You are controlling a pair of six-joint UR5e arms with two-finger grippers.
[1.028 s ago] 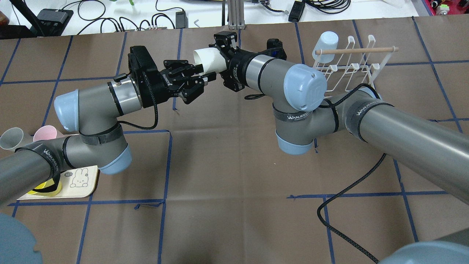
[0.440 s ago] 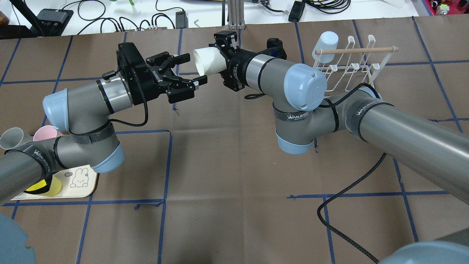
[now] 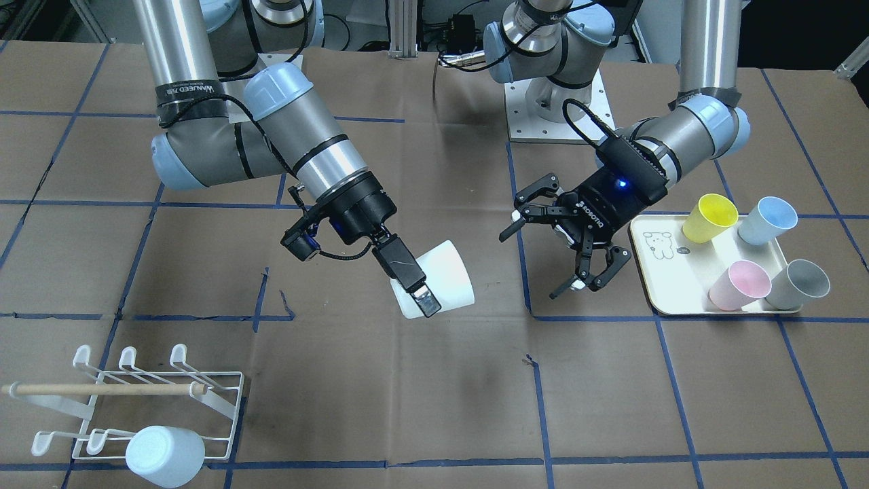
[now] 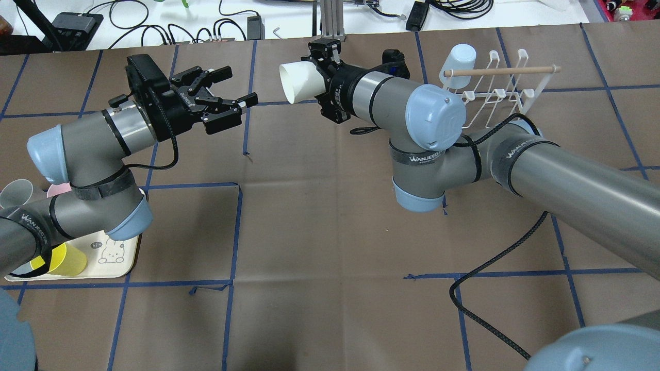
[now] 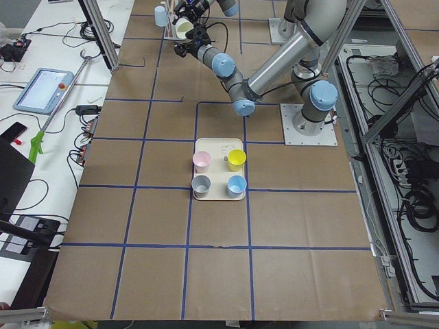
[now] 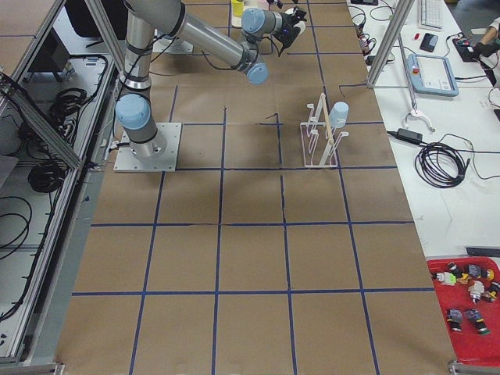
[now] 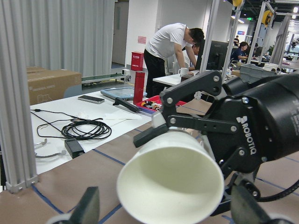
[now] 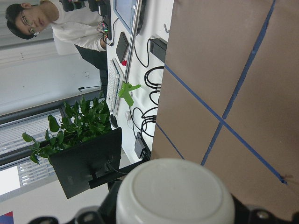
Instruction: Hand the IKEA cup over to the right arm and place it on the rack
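Jaws of the narrow black right gripper [image 3: 421,288] clamp the white plastic cup [image 4: 299,81] aloft, mouth toward the spread, empty left claw gripper [image 4: 236,86], while the white wire rack [image 4: 495,95] lies opposite, past the cup's base.

White cup [image 3: 445,278], white rack [image 3: 136,389]. Brown table [image 3: 407,407], blue grid lines [image 3: 543,407]. Cream tray [image 3: 672,278]; yellow cup [image 3: 709,217], blue cup [image 3: 767,221], pink cup [image 3: 740,284], grey cup [image 3: 801,284].
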